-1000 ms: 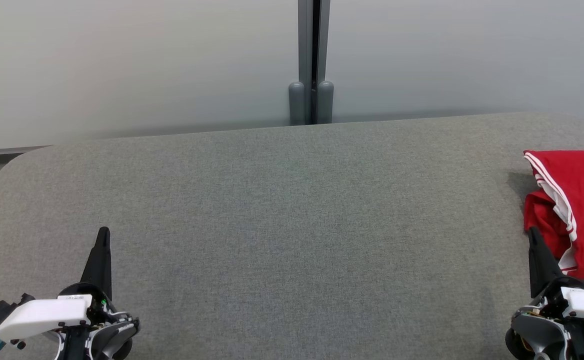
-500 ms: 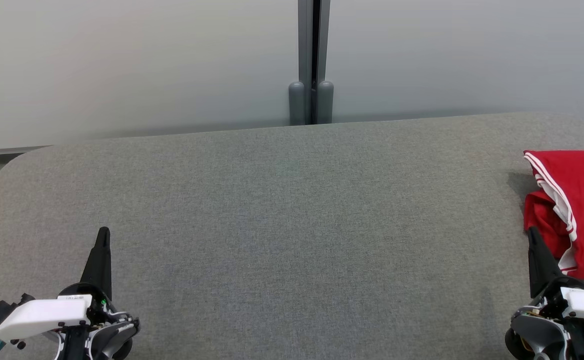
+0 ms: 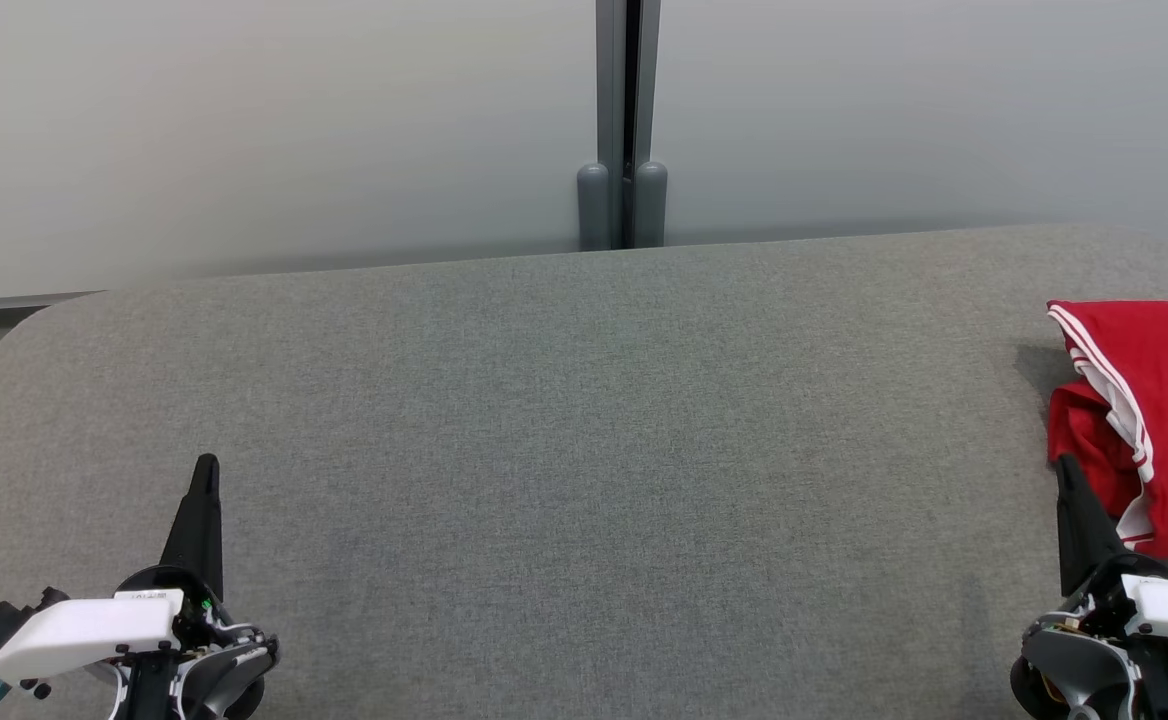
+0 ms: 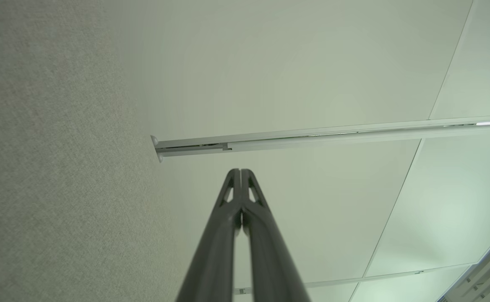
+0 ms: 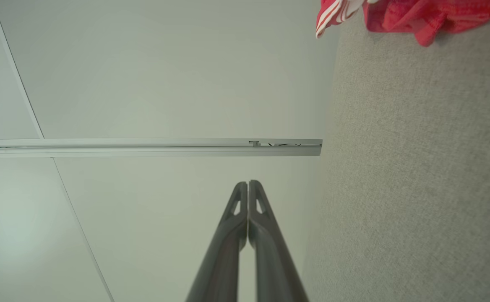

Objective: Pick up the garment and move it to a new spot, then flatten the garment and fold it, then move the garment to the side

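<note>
The garment (image 3: 1159, 410) is red with white stripes along an edge. It lies folded at the far right of the grey fabric surface (image 3: 584, 450), partly cut off by the head view's edge. A corner of the garment (image 5: 413, 12) also shows at the top of the right wrist view. My right gripper (image 3: 1064, 463) is shut and empty at the lower right, its tip just in front of the garment's left edge. My left gripper (image 3: 207, 463) is shut and empty at the lower left, far from the garment. Both pairs of fingers are pressed together, the left gripper (image 4: 241, 171) and the right gripper (image 5: 248, 182).
A pale wall with a grey vertical post (image 3: 624, 120) stands behind the surface's rounded far edge. The surface's corners curve away at the far left and far right.
</note>
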